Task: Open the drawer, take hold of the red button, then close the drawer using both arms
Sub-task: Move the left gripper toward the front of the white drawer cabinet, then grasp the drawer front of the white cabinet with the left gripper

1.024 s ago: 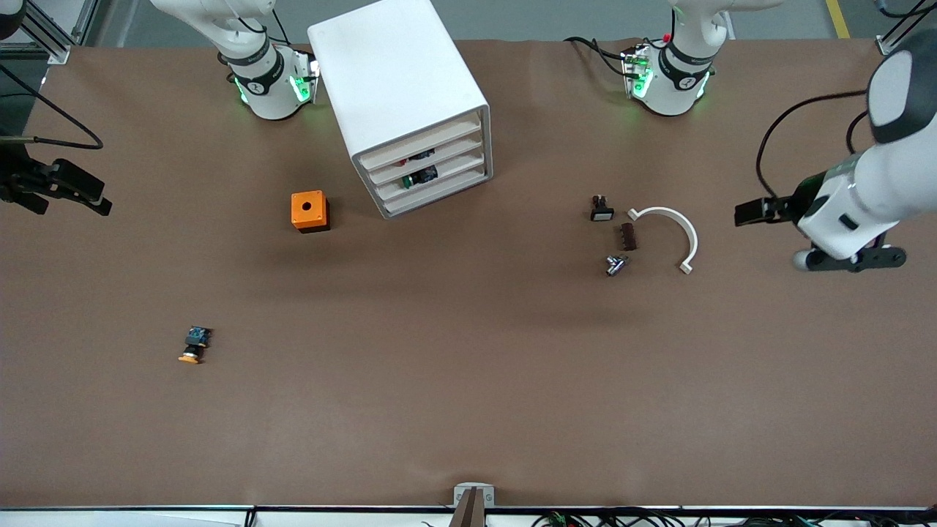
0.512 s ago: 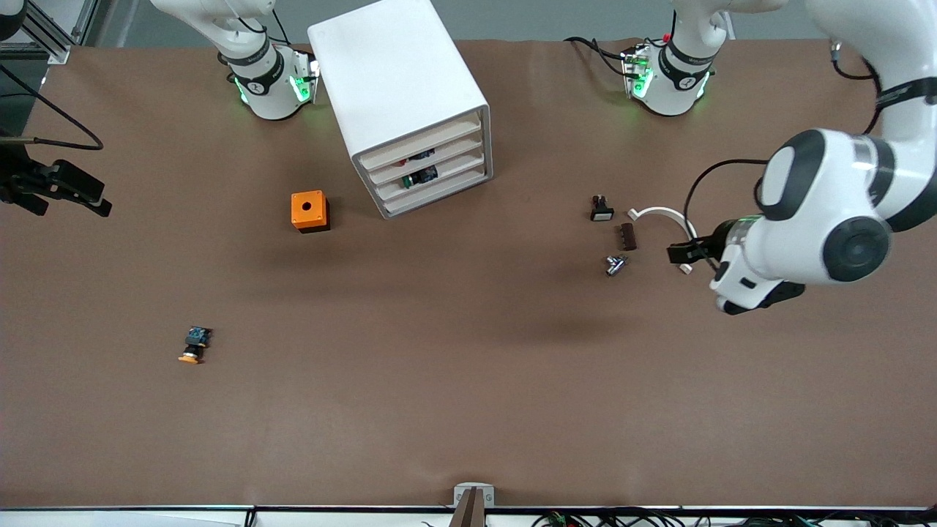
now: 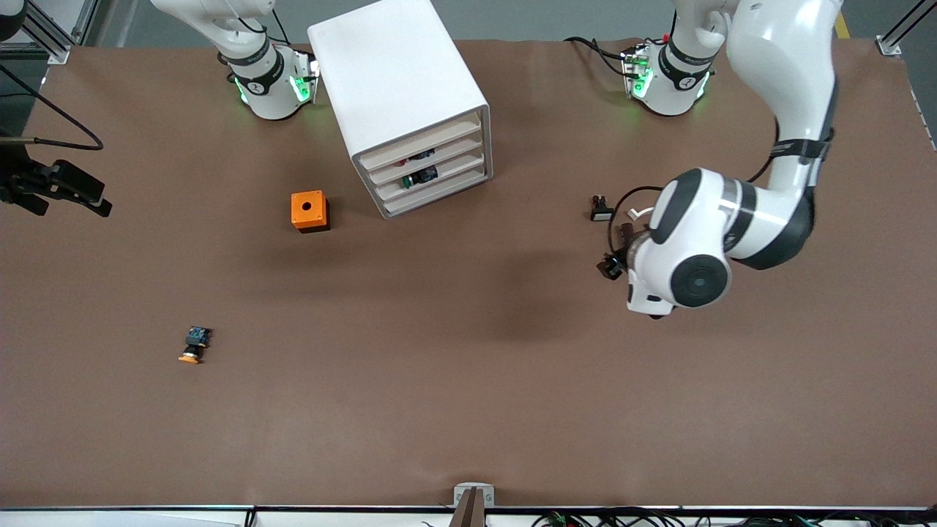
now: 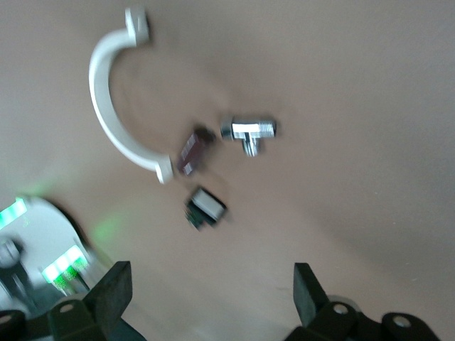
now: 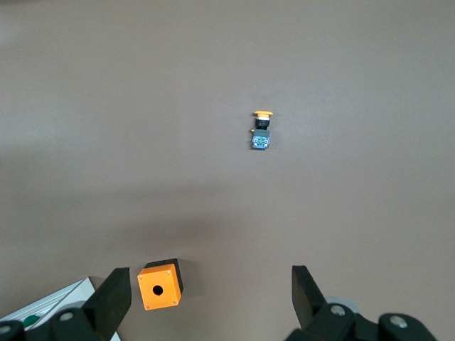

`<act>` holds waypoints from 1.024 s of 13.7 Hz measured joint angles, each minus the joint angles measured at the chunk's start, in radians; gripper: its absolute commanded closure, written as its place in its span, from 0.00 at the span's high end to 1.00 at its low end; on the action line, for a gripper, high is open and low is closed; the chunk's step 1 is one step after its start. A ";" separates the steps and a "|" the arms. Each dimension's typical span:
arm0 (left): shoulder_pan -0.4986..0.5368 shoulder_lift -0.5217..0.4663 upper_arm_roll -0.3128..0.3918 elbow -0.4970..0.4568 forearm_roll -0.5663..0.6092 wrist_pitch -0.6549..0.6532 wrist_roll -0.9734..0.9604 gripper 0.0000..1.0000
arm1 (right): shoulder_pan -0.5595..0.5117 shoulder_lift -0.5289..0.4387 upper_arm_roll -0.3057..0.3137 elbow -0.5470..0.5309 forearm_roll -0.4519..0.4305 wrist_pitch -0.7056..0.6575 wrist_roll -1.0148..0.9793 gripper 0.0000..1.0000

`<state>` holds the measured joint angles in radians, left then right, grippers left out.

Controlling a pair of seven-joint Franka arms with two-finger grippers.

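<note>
The white cabinet (image 3: 399, 80) stands near the robots' bases, its four pale drawers (image 3: 428, 170) all pushed in. Through the gaps I see a dark thing with a bit of red (image 3: 419, 155) in the second drawer from the top and a dark thing with green (image 3: 422, 176) in the drawer under it. The red-capped button shows no more plainly than that. My left gripper (image 4: 210, 291) is open and empty in the air over small parts toward the left arm's end; the left arm's wrist (image 3: 681, 274) hides it in the front view. My right gripper (image 3: 88, 196) is open and empty (image 5: 211, 291), waiting high at the right arm's end.
Under the left gripper lie a white curved clamp (image 4: 106, 106), a brown part (image 4: 190, 151), a metal T fitting (image 4: 249, 131) and a small black-and-white switch (image 4: 205, 207). An orange cube with a hole (image 3: 310, 211) sits beside the cabinet. A yellow-orange-capped button (image 3: 192, 345) lies nearer the front camera.
The left arm has swung in from the left arm's end of the table toward the middle and now hangs over the small parts. The right arm has not moved.
</note>
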<state>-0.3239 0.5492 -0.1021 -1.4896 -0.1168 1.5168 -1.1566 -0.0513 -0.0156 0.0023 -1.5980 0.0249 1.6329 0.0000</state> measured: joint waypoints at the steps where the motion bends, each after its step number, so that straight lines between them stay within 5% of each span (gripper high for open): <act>1: -0.025 0.016 0.000 0.000 -0.030 0.000 -0.097 1.00 | 0.000 0.000 0.000 0.000 0.000 0.000 0.000 1.00; 11: -0.137 0.184 0.002 0.003 -0.551 -0.002 -0.718 0.96 | 0.000 0.007 0.000 -0.021 0.000 0.004 0.000 1.00; 14: -0.159 0.222 -0.001 0.013 -0.646 -0.003 -0.910 0.77 | 0.000 0.012 -0.002 -0.023 0.000 -0.003 0.000 1.00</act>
<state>-0.4826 0.7713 -0.1028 -1.4764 -0.7633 1.5138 -2.0663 -0.0512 -0.0039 0.0004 -1.6211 0.0249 1.6295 0.0000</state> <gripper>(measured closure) 0.031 0.000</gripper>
